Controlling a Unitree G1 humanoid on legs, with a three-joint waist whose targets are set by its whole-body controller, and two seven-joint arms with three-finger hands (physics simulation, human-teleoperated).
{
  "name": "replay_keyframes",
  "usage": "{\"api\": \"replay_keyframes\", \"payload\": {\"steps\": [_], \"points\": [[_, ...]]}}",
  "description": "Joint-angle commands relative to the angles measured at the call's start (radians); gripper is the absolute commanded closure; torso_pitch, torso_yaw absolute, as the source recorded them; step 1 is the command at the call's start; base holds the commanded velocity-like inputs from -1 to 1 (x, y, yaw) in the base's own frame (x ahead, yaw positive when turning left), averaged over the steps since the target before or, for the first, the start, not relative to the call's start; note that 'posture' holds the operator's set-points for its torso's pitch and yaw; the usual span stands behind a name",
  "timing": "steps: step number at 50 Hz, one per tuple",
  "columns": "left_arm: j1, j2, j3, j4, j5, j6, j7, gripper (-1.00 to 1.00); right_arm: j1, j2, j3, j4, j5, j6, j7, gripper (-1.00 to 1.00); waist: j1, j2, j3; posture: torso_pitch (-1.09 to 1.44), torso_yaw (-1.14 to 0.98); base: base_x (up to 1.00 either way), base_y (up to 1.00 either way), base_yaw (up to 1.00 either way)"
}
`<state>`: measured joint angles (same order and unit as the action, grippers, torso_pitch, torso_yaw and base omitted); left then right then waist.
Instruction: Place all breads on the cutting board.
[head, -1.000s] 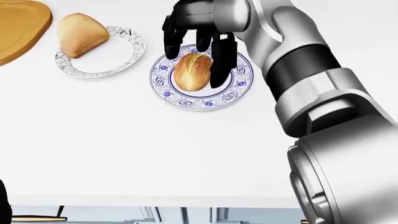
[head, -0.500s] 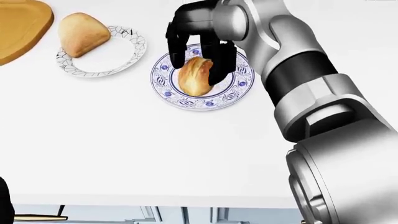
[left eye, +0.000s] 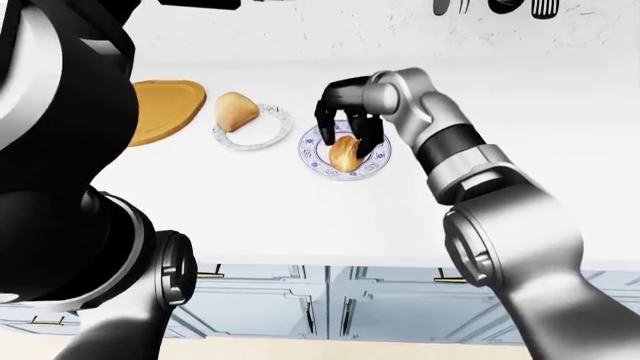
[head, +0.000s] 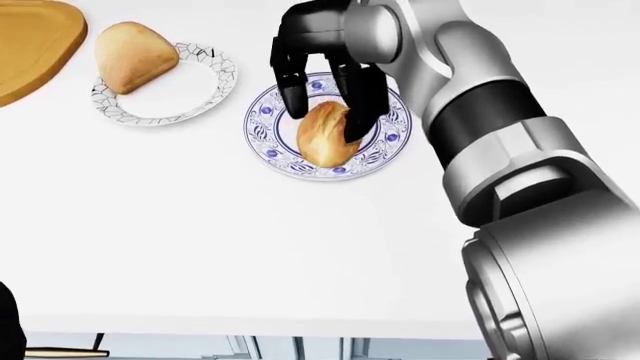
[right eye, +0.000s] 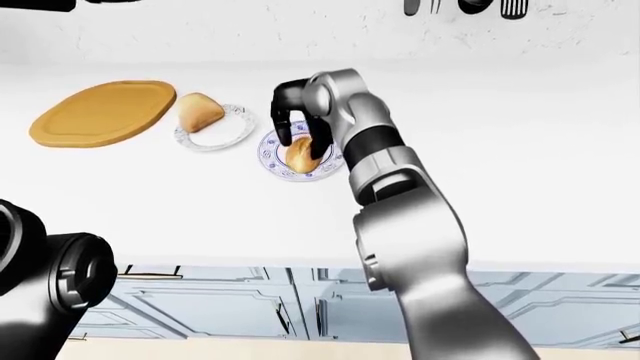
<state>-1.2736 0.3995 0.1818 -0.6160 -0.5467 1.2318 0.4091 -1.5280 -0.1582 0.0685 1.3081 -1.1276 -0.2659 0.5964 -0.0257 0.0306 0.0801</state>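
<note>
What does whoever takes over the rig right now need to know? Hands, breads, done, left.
Right hand: black fingers closed round the golden oval bread roll, which sits tilted on the blue-patterned round plate; not clearly lifted.
Left hand: not visible; only the arm shows at the left-eye view's left.
Second, paler bread roll lies on the black-and-white patterned plate.
Wooden cutting board holds no bread.
Done: none placed.
Left: carry both rolls to the board, held one first.

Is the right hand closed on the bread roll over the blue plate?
Yes: the right hand has black fingers on both sides of the bread roll, over the blue plate.
</note>
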Motion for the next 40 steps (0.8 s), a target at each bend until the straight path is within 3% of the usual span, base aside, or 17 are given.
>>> {"api": "replay_keyframes", "payload": {"steps": [1,4,28,40], "points": [[-0.028,0.008,0.010,-0.004,0.009,-0.025,0.000,-1.00,-0.044,-0.012,-0.008,-0.033,0.007,-0.002,-0.007,0.85,-0.001,0.002,-0.032,0.00,0.00,0.00,0.00,0.00],[-0.030,0.007,0.011,-0.006,0.009,-0.020,0.001,-1.00,-0.047,-0.013,-0.007,-0.034,0.006,-0.002,-0.006,1.00,-0.001,0.002,-0.031,0.00,0.00,0.00,0.00,0.00],[-0.031,0.005,0.012,-0.007,0.014,-0.018,-0.003,-1.00,-0.097,-0.038,-0.021,-0.054,0.029,-0.017,0.029,1.00,-0.002,0.001,-0.026,0.00,0.00,0.00,0.00,0.00],[-0.031,0.005,0.013,-0.006,0.016,-0.018,-0.005,-1.00,-0.147,-0.058,-0.080,-0.046,0.136,-0.052,-0.133,1.00,0.000,0.000,-0.026,0.00,0.00,0.00,0.00,0.00]]}}
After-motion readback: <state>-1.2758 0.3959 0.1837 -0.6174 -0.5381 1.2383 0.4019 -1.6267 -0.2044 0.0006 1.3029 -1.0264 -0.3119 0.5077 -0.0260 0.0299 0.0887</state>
